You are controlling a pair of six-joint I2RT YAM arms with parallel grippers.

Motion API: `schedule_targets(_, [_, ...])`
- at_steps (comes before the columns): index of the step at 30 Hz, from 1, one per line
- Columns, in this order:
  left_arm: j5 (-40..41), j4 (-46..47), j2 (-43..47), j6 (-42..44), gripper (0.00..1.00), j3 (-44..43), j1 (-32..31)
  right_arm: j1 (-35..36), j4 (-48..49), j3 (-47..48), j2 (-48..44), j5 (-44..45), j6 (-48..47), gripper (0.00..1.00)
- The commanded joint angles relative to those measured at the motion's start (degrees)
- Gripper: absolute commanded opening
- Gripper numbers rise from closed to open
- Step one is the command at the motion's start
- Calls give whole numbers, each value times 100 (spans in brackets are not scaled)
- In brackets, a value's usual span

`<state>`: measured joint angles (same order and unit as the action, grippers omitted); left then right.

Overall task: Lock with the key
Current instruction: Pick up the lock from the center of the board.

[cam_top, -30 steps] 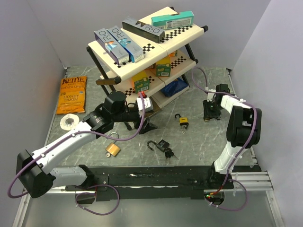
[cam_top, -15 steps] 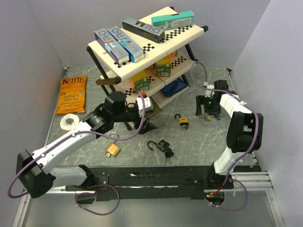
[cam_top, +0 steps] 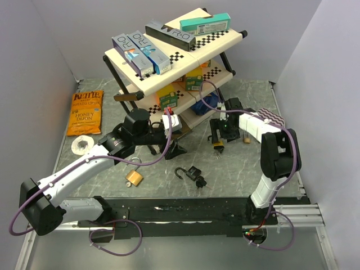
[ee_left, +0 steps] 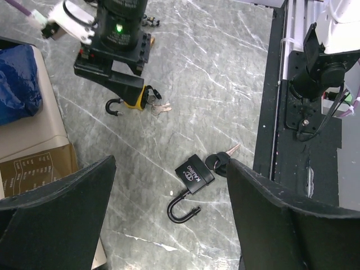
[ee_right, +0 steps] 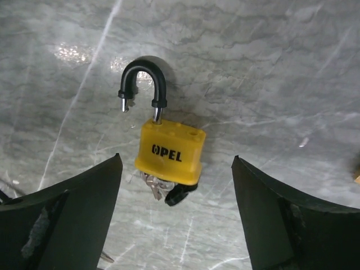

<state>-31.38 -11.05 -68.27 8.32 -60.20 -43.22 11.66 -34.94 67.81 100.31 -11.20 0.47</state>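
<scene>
A yellow OPEL padlock (ee_right: 169, 152) lies on the marble table with its black shackle (ee_right: 140, 81) open and keys hanging at its base. My right gripper (ee_right: 176, 159) is open and hovers straight above it, one finger on each side, not touching. In the top view the gripper (cam_top: 218, 134) covers most of the padlock (cam_top: 219, 147). A black padlock (ee_left: 194, 173) with an open shackle and a black-headed key (ee_left: 216, 162) lies below my open, empty left gripper (ee_left: 171, 163). It also shows in the top view (cam_top: 194, 173).
A brass padlock (cam_top: 134, 178) lies near the left arm. A three-tier shelf rack (cam_top: 174, 62) with boxes stands at the back. A chips bag (cam_top: 85, 112) and a tape roll (cam_top: 82, 145) lie at the left. A small brass piece (cam_top: 246, 140) lies right of the right gripper.
My right arm has swung left from the right side of the table to above the yellow padlock. My left arm has not moved.
</scene>
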Motion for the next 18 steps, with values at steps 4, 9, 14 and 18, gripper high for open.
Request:
schedule_targets(4, [96,191,60,-93,85,-79,-28,310,57,-180,146,434,392,84])
schedule_targets(9, [132,261,24,-190,84,-53,-28,407,154,-111,269,838,524,70])
schedule_targets(14, [193,270,7,-234,84,-53,-28,425,-30,65,471,1023,577,60])
schedule_targets(18, [246,261,7,-234,84,-53,-28,434,-188,206,603,1111,621,57])
